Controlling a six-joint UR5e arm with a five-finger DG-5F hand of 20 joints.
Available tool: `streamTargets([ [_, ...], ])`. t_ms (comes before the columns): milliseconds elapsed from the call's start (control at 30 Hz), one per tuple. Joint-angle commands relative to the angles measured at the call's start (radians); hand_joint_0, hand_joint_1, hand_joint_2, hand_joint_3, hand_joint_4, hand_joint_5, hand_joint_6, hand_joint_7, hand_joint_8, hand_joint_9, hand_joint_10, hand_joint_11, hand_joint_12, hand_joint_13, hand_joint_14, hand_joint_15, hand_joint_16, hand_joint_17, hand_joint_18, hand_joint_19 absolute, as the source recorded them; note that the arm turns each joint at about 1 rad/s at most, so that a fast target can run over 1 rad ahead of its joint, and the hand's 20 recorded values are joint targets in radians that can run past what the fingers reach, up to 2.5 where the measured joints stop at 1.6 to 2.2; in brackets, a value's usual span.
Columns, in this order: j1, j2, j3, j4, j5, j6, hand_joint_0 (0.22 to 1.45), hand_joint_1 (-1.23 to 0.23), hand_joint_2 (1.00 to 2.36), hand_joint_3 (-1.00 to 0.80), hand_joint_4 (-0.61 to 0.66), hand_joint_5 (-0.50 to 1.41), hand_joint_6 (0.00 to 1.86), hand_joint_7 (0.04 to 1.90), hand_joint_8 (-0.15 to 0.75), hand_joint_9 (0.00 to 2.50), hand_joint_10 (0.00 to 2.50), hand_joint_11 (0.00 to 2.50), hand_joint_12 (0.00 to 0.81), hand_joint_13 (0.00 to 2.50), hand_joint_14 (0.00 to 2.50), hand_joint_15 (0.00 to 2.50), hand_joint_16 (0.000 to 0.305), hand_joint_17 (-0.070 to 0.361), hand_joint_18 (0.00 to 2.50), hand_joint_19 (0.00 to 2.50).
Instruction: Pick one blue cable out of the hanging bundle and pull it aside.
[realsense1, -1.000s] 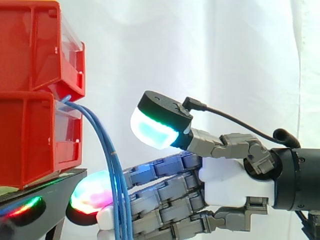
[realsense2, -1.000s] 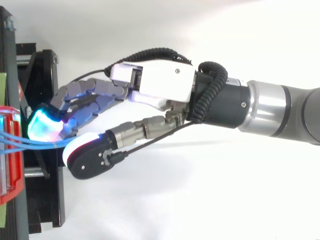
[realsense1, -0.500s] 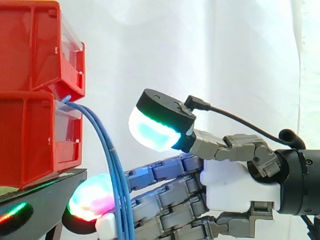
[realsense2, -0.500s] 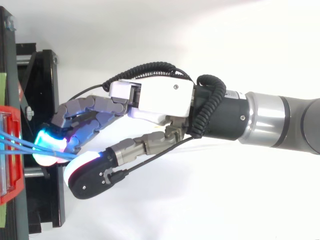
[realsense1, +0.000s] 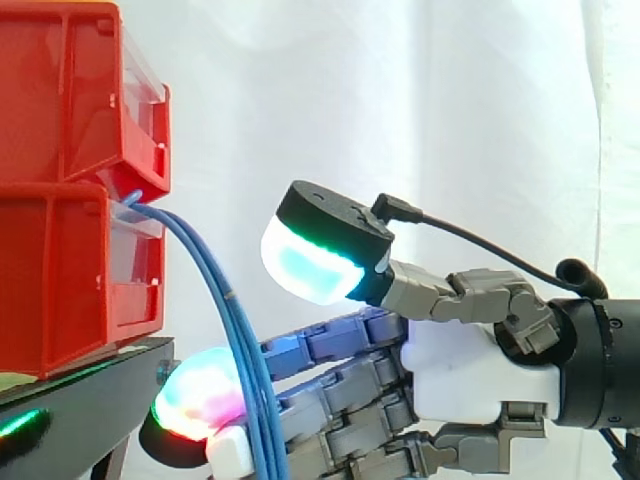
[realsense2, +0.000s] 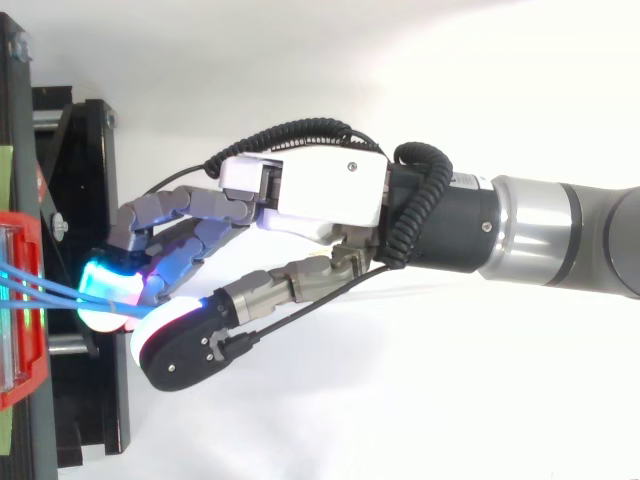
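Your multi-fingered robot hand (realsense1: 460, 365) sits at the bundle, fingers (realsense1: 330, 385) partly curled, thumb lifted well clear, gripping nothing. The thin blue cables (realsense1: 235, 330) hang from the red plastic bin (realsense1: 60, 270) across your fingertips. One may be hooked, hard to tell. The pull aside is not yet done.

A black stand (realsense1: 110, 385) carries a red bin (realsense1: 55, 285) directly on its top, with a second red bin (realsense1: 60, 90) stacked above.
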Motion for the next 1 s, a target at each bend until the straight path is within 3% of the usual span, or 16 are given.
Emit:
streamTargets([
  [0,-0.006,0.0,0.002,-0.004,-0.018,0.005,0.59,-0.58,1.01,-0.45,0.29,-0.09,0.5,1.08,0.292,0.83,0.01,0.26,0.298,0.71,0.01,0.29,0.036,0.08,0.47,0.19],
  [667,-0.007,0.011,0.011,-0.014,-0.047,0.0,0.6,-0.61,1.01,-0.43,0.24,-0.06,0.5,1.28,0.292,0.87,0.01,0.29,0.293,0.76,0.01,0.32,0.035,0.079,0.5,0.21],
  [967,-0.017,0.017,0.02,-0.034,-0.061,-0.005,0.61,-0.63,1.01,-0.4,0.21,-0.06,0.54,1.23,0.294,0.87,0.01,0.3,0.295,0.77,0.01,0.32,0.035,0.079,0.51,0.21],
])
